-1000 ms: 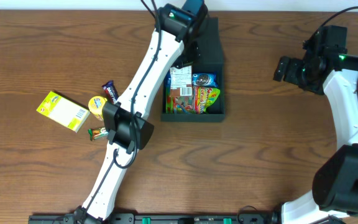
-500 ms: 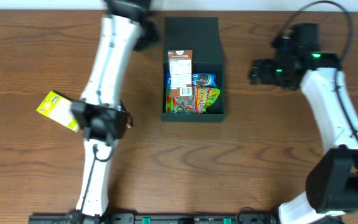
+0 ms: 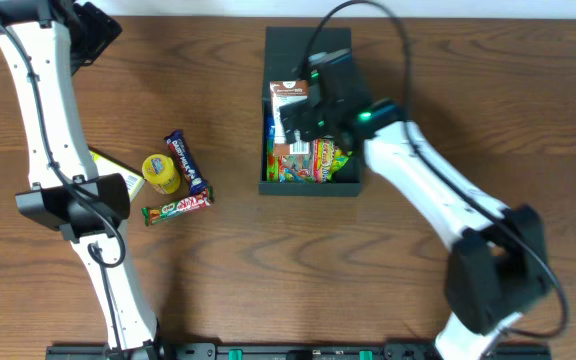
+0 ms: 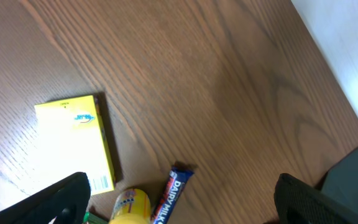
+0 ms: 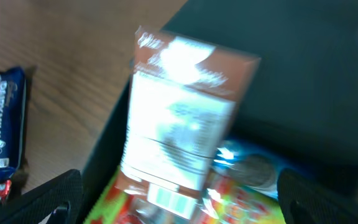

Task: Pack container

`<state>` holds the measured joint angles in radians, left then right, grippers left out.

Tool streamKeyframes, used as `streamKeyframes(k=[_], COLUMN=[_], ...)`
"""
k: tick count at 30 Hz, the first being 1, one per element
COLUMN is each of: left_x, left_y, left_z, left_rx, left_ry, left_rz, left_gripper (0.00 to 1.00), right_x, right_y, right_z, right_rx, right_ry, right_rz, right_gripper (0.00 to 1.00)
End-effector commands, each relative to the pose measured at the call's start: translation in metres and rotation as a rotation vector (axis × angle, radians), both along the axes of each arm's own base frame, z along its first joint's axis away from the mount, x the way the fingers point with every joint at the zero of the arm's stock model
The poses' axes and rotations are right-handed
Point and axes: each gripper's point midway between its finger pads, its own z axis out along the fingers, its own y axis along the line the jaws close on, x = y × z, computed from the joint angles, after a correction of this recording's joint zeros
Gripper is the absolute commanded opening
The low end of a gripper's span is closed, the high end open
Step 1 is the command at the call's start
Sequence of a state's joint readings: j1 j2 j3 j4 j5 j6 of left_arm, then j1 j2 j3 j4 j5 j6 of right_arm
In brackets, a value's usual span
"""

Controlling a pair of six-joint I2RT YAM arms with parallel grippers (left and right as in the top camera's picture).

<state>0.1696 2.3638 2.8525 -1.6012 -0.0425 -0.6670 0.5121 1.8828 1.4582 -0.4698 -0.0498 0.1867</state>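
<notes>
**Over the container's open mouth, the right tool spreads wide; four snacks wait outside**

At the far middle of the counter [image 3: 418,300] sits the container [image 3: 308,188], a dark teal box with its flap lid thrown back toward the far edge, so the mouth is free for loading from above. Inside, a brown packet [image 3: 288,105] with a white label lies face up on top of the other snacks, toward the left side. My guess is that it lies on top because the bright candy bag [image 3: 303,165] and a blue biscuit packet [image 5: 253,165] already fill the floor beneath it.

The right tool [image 5: 179,193] hangs above that brown packet. Its wrist view shows a finger in each lower corner, so the jaws stand wide apart with nothing between them. That view is blurred, and I cannot tell whether either finger touches the packet or the box wall.

The left tool [image 4: 179,199] is far off at the counter's far left corner, equally spread and empty. It probably sits there to leave the box clear for the other arm.

Unpacked, well left of the container, lie a yellow box [image 4: 73,140], a yellow tub [image 3: 158,172], a Dairy Milk bar [image 3: 186,163] and a red-and-green bar [image 3: 178,207]. They are bunched together beside the left arm, which partly covers the yellow box from overhead. I judge the packing about half done.
</notes>
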Motion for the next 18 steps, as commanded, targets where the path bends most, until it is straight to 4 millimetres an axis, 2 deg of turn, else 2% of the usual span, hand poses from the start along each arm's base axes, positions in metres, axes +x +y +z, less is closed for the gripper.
streamKeyframes(k=[1, 5, 9, 18], left_x=[-0.001, 0.002, 0.003, 0.003], left_y=[0.003, 0.003, 0.001, 0.0], left_z=[0.0, 0.001, 0.001, 0.001], left_rx=[-0.01, -0.011, -0.026, -0.026], left_ry=[0.0, -0.012, -0.018, -0.019], left_rz=[-0.01, -0.01, -0.016, -0.017], left_gripper=[0.96, 0.96, 0.96, 0.96], right_x=[-0.003, -0.005, -0.006, -0.001], right_y=[0.018, 0.026, 0.025, 0.014], right_z=[-0.018, -0.025, -0.048, -0.07], right_rx=[0.032, 0.03, 0.012, -0.055], right_ry=[0.045, 0.048, 0.094, 0.101], right_rz=[-0.054, -0.051, -0.067, -0.113], right_gripper=[0.99, 0.99, 0.99, 0.99])
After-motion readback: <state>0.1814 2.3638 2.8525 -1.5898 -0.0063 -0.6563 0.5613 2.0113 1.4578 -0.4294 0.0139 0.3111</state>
